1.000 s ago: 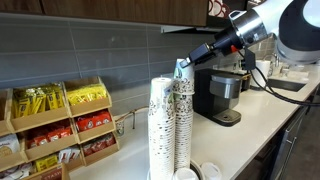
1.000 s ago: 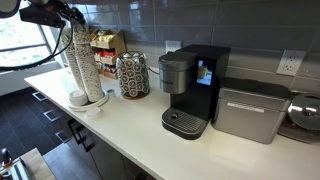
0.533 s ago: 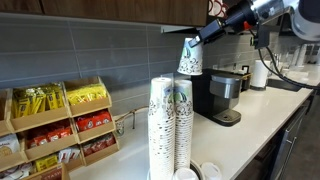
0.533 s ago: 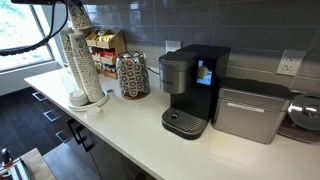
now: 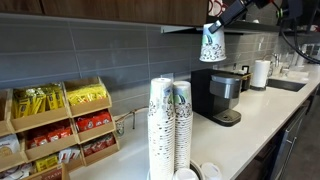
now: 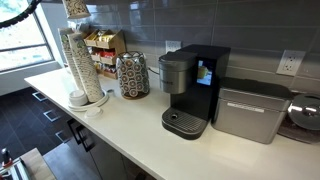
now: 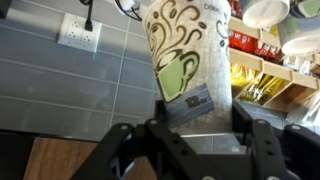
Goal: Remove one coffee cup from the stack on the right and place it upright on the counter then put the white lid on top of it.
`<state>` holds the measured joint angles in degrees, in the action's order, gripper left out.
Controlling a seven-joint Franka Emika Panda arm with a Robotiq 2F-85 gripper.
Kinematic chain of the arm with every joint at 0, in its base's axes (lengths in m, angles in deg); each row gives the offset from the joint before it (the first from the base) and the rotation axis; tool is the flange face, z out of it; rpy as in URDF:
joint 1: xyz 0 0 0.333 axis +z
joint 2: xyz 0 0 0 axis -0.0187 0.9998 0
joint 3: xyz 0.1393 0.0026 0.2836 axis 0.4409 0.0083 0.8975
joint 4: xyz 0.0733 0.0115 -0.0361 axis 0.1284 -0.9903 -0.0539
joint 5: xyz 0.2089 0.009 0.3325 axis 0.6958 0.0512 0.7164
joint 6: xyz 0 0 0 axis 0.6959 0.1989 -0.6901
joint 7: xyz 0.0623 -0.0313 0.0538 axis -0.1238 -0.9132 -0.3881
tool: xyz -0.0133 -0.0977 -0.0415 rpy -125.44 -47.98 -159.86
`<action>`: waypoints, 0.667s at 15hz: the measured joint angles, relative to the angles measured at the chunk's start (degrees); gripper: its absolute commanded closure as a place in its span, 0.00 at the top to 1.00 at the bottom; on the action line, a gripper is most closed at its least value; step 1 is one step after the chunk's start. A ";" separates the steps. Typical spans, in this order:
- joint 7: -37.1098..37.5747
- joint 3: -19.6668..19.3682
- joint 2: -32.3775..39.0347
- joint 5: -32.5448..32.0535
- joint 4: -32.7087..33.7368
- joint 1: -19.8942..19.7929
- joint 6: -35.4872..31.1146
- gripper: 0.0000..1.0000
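In an exterior view the tool [image 5: 217, 22] clamps the coffee cup [image 5: 211, 44] aloft, at 1 o'clock from the stack [image 5: 183, 125] on the bench [image 5: 252, 118]. In the wrist view the cup runs toward 12 o'clock from between the tool's fingers [image 7: 128, 146].

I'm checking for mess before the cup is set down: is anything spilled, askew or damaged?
Nothing spilled or damaged. Only the coffee cup, held by the gripper high above the stack, hangs slightly tilted.

Pale counter [image 6: 125, 128], 2 cup stacks [image 5: 182, 125], white lid [image 5: 187, 174], coffee maker [image 6: 192, 90], snack rack [image 5: 60, 125]
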<state>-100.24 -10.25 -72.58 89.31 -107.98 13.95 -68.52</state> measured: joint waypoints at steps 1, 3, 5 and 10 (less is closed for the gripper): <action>-0.27 0.30 0.06 -0.92 0.64 -0.84 3.25 0.39; -0.93 1.02 0.48 -2.57 1.45 -2.20 9.27 0.39; -1.97 1.74 1.44 -3.56 1.71 -2.86 14.31 0.39; -4.08 3.53 6.12 -5.91 1.47 -3.06 23.69 0.39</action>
<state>-104.32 -6.73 -66.46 83.40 -106.50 10.90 -44.82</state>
